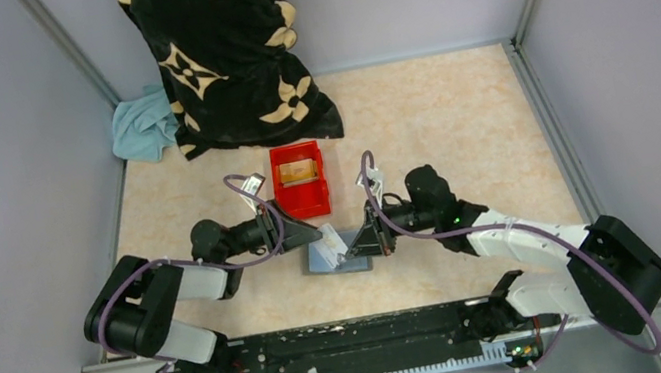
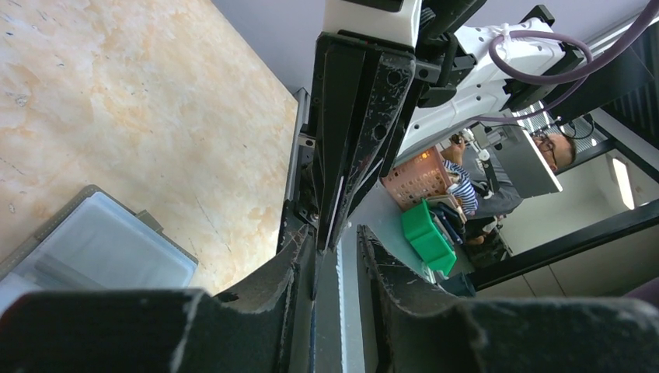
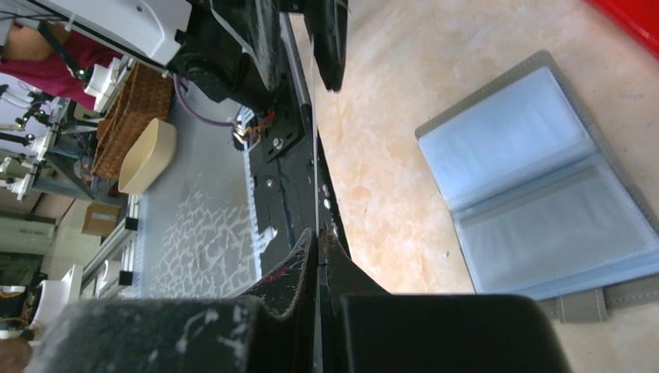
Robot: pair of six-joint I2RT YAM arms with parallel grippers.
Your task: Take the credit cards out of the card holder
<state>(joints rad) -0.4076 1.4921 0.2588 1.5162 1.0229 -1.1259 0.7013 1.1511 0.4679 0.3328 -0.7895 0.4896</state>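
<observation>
The right hand (image 3: 319, 245) was pinched shut on the edge of a thin, pale card (image 3: 315, 155) above the bench (image 1: 456, 115). In the right wrist view its two black fingers (image 3: 291, 268) met with no gap beyond the card's own thickness. The card ran edge-on from that grip toward the left hand (image 2: 336, 256), which faced the right hand from just beside it. The left hand's fingers (image 2: 388, 268) stood slightly apart with the pale card lying in the narrow slot between them. Whether they pressed on it could not be told from either wrist view. The card holder (image 1: 337, 251) lay opened flat on the bench directly under the two hands. Its blue-grey inner leaves faced up and its grey cover showed as a border around them, and neither hand touched it. Its clear slip pockets were visible in the right wrist view, but their contents could not be made out. Just beyond the card holder, on the far side from the arm bases, stood a red bin (image 1: 285, 194) with a tan-gold card (image 1: 297, 171) lying inside it. Right behind the bin, a black blanket (image 1: 223, 52) with a tan flower print and a blue cloth (image 1: 144, 126) were heaped at the back wall.
</observation>
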